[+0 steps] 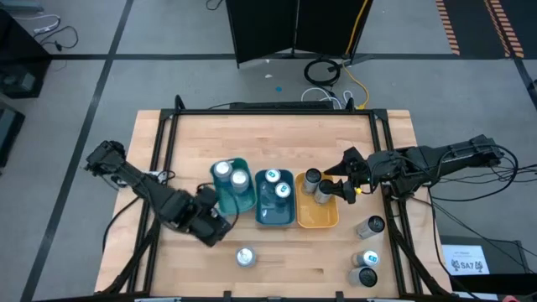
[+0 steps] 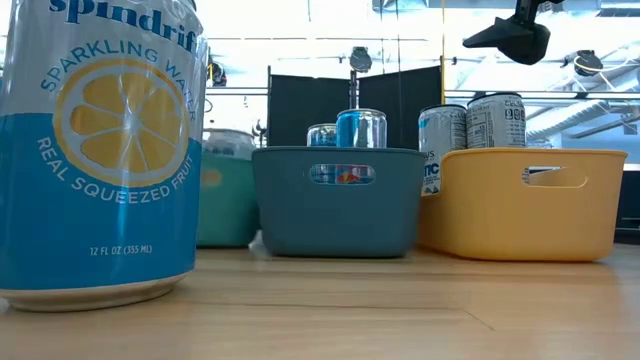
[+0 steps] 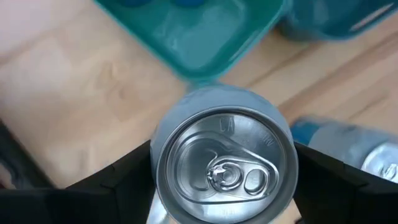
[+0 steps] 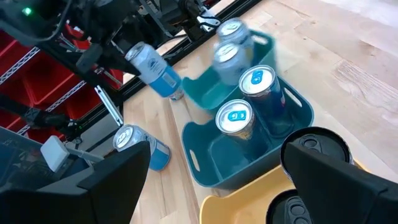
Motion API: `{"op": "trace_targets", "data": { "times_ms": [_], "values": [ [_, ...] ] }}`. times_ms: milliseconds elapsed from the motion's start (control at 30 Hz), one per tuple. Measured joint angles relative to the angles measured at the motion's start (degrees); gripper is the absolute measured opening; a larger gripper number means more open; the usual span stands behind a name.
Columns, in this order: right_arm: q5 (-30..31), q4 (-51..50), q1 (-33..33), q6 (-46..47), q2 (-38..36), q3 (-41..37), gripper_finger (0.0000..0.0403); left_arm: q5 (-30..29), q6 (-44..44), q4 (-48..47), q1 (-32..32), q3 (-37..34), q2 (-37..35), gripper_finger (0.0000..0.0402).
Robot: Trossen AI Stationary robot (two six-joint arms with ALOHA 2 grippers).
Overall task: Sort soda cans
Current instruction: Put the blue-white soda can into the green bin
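Observation:
My left gripper (image 1: 211,225) is shut on a silver soda can (image 3: 224,162), just near-left of the green tray (image 1: 239,204). That tray holds two plain silver cans (image 1: 232,176). The blue tray (image 1: 273,216) holds two blue-marked cans (image 1: 277,183), and the orange tray (image 1: 319,216) holds two dark-topped cans (image 1: 317,184). A blue lemon-printed can (image 1: 244,257) stands upright on the table near the front edge. My right gripper (image 1: 340,189) hovers open above the orange tray and touches nothing. My left gripper pinches the can between its two fingers, which sit on opposite sides of the wall (image 3: 158,155) near the top rim. The fingers (image 3: 124,183) come from above, pointing down. The can (image 4: 152,71) hangs below them, slightly tilted and lifted clear of the table.
Three loose cans (image 1: 369,252) stand by the table's right edge, near the right arm. The three trays sit side by side mid-table. Bare wood lies at the far side (image 1: 268,134) and the near left (image 1: 180,268). A black frame rail (image 1: 159,143) borders the table.

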Motion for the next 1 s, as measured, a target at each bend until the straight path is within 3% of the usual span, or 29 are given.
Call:
{"op": "trace_targets", "data": {
  "times_ms": [300, 467, 733, 1000],
  "values": [
    [0.0, 0.0, 0.0, 0.3, 0.0, 0.0, 0.0364, 1.8, 9.7, -2.9, 6.3, 4.2, 0.0, 0.0305],
    [0.0, 0.0, 0.0, 0.3, 0.0, 0.0, 0.0364, -3.0, 12.5, -7.9, 9.3, 5.3, 0.0, 0.0304],
    [0.0, 0.0, 0.0, 0.4, 0.0, 0.0, 0.0364, -3.4, 23.8, -4.3, 16.3, 4.9, 1.6, 0.0304],
    [0.0, 0.0, 0.0, 1.8, 0.0, 0.0, 0.0364, -1.7, 29.1, -3.7, 19.8, 4.8, 5.8, 0.0304]
  ]
}}
